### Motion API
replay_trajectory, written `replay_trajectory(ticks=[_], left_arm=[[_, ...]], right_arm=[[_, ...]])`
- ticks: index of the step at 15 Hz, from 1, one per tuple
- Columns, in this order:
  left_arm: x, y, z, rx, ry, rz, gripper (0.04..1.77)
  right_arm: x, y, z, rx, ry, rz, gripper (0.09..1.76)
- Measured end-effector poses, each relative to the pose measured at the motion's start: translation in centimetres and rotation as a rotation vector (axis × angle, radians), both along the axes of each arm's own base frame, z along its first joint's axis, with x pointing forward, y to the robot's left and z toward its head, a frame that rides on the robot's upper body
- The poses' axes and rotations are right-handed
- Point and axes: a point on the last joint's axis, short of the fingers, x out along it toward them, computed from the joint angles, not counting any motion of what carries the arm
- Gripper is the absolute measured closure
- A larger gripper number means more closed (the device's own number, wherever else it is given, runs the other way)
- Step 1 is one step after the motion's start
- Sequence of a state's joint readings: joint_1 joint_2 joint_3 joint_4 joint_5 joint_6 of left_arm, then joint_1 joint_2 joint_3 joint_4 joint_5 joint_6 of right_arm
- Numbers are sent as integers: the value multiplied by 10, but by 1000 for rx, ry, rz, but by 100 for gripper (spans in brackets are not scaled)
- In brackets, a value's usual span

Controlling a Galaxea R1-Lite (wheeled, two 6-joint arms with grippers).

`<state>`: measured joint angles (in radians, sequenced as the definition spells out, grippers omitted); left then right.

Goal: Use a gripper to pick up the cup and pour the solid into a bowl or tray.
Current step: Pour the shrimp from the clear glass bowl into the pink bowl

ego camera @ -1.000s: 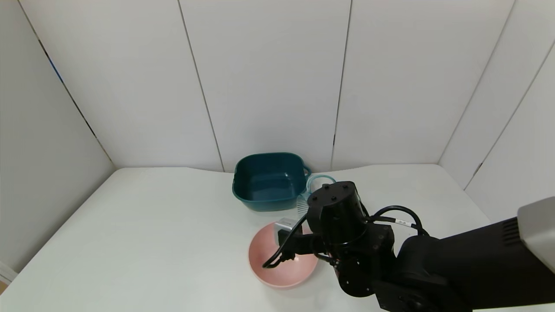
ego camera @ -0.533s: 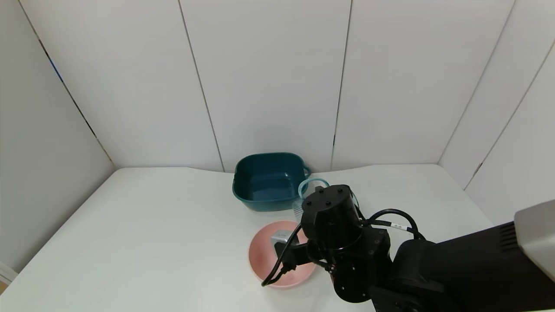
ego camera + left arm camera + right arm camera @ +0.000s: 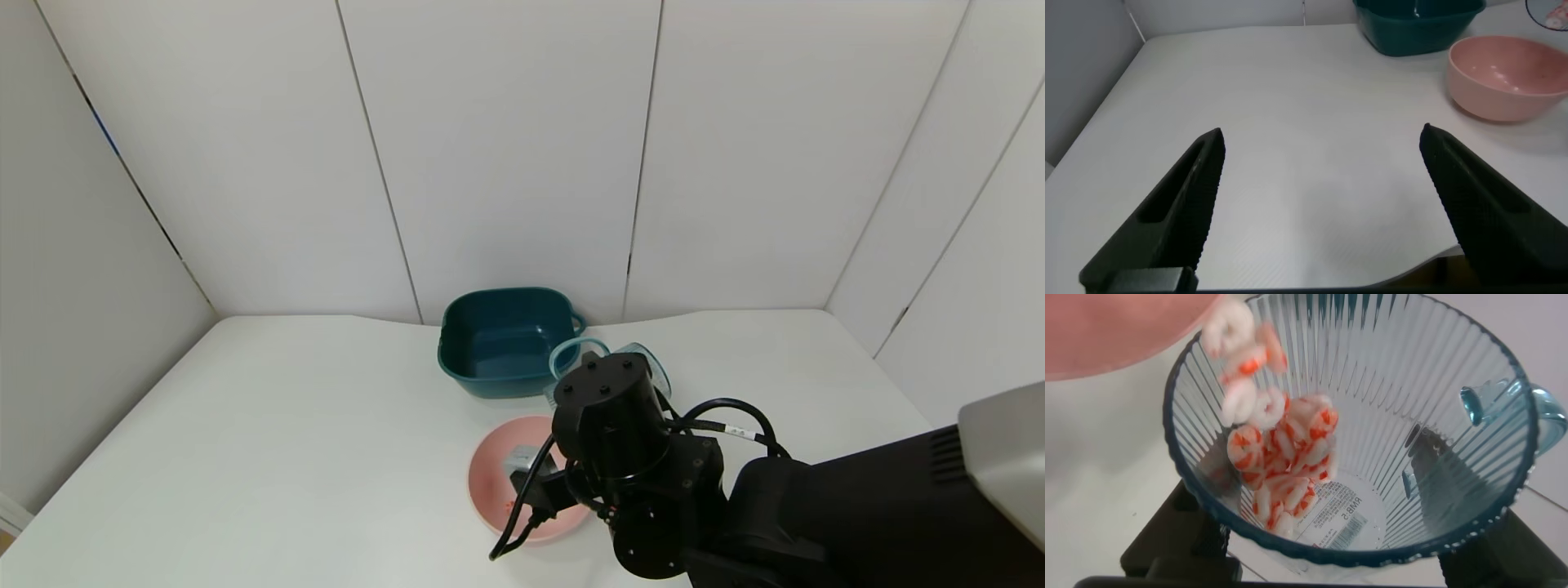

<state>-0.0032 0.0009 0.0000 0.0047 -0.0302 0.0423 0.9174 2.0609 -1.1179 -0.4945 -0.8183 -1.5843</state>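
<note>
Two arms, one working. Your left gripper (image 3: 1319, 204) sits parked low over the bare table (image 3: 286, 425), jaws spread wide, holding nothing. Right of it, the pink bowl (image 3: 490, 482) sits well back from the front edge, with the dark teal tub (image 3: 502, 339) behind it. Your right gripper (image 3: 1331, 567) is clamped on the cup (image 3: 1372, 441), fingers pressing the ribbed wall near the base. The cup is tipped, mouth toward the bowl. The red-and-white rings (image 3: 1278, 449) are sliding to the rim, a few at the lip. I judge the cup light, thin and flexible, with ribs that help grip; squeeze gently low on the wall, not by the small handle (image 3: 1511, 404). The rings look loose and bouncy, so tilt slowly.
</note>
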Motion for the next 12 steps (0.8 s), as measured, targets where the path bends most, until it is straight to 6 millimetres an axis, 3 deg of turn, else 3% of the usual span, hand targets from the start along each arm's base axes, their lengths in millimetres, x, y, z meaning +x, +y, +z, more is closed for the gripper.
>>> replay_trajectory(ticks=[12], left_arm=[[0, 0, 0, 0, 0, 0, 9]], right_arm=[[-6, 10, -7, -165, -21, 8, 48]])
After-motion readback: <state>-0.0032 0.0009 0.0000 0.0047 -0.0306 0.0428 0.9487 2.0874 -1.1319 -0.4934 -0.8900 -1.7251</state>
